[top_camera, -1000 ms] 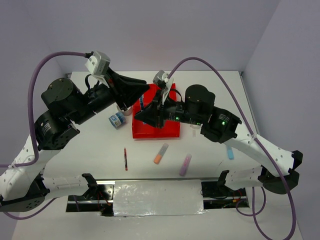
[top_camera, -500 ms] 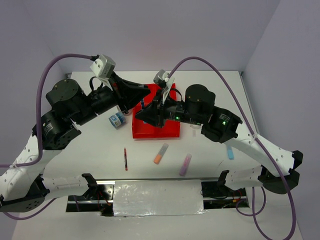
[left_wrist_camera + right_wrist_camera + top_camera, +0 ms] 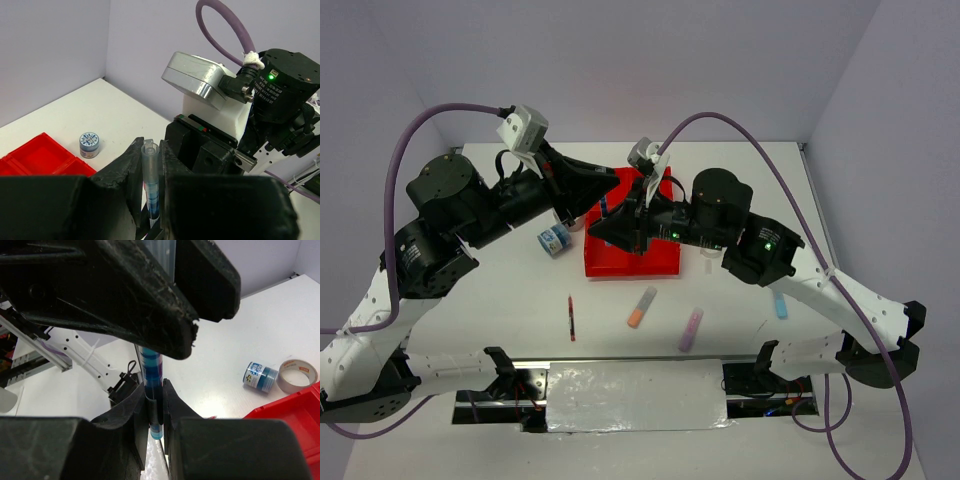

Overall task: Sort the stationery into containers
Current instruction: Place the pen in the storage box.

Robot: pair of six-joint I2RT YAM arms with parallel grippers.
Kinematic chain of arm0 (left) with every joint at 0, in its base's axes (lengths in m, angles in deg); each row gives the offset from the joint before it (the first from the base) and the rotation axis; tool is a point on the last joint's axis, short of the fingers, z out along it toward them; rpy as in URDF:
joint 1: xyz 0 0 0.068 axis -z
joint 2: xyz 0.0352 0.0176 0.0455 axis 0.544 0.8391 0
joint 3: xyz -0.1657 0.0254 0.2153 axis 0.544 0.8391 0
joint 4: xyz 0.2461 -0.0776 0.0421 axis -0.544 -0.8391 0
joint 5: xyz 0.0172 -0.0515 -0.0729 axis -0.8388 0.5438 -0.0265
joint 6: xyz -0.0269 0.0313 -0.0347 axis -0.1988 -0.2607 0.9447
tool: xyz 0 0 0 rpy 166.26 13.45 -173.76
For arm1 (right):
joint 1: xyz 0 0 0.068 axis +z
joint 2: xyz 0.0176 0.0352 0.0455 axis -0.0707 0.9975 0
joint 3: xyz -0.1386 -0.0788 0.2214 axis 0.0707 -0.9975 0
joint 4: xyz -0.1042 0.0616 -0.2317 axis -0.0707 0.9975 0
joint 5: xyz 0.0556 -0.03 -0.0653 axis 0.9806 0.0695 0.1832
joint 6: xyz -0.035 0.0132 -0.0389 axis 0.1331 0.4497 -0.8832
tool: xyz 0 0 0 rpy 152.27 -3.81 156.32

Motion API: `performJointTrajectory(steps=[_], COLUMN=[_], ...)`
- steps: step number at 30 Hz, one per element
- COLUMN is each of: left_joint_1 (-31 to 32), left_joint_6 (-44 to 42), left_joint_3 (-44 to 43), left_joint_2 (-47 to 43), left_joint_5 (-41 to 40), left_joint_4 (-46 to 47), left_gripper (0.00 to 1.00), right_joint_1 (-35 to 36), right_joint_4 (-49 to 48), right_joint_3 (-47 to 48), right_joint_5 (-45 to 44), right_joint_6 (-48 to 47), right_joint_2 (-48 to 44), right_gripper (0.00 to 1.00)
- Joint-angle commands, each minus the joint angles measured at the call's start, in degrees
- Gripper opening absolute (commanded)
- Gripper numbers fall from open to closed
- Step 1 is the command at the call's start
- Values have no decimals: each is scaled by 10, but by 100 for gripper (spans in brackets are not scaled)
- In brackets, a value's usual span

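Note:
A blue pen [image 3: 605, 208] with a clear cap hangs upright above the left edge of the red tray [image 3: 620, 263]. Both grippers are shut on it. My left gripper [image 3: 611, 183] holds its capped upper end, seen in the left wrist view [image 3: 150, 151] around the pen [image 3: 151, 185]. My right gripper [image 3: 597, 229] holds its lower end, seen in the right wrist view [image 3: 154, 391] around the pen [image 3: 151, 367]. A red pen [image 3: 571, 317], an orange highlighter [image 3: 641, 307], a purple highlighter [image 3: 691, 329] and a light-blue highlighter [image 3: 780, 305] lie on the table.
A blue-white jar [image 3: 554, 240] lies left of the tray, next to a tan tape ring [image 3: 297, 376]. Another blue-white jar [image 3: 89, 144] stands right of the tray [image 3: 40, 157]. The two arms cross closely over the tray.
The left arm has shifted slightly. The left gripper has closed on the blue pen, and the right gripper stays shut on it at nearly the same spot.

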Motion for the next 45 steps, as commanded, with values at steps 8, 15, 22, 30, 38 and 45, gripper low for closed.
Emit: performJointTrajectory(steps=[8, 15, 22, 30, 38, 45], left_joint_1=[1, 1, 1, 1, 1, 1], left_joint_6=[-3, -5, -6, -8, 1, 16], left_joint_3=[-38, -38, -14, -4, 17, 12], left_joint_2=[0, 6, -4, -10, -22, -33], left_joint_5=[13, 35, 38, 34, 15, -71], left_joint_4=[32, 30, 36, 33, 37, 33], left_gripper=[2, 0, 0, 0, 12, 99], right_joint_1=[3, 3, 2, 1, 0, -16], right_joint_4=[-9, -22, -21, -42, -60, -52], right_joint_3=[-13, -17, -8, -16, -25, -62], right_joint_5=[-10, -6, -14, -19, -25, -21], right_joint_6=[-9, -9, -12, -5, 0, 16], right_joint_2=[-1, -8, -10, -21, -27, -5], right_gripper=[0, 25, 45, 53, 0, 0])
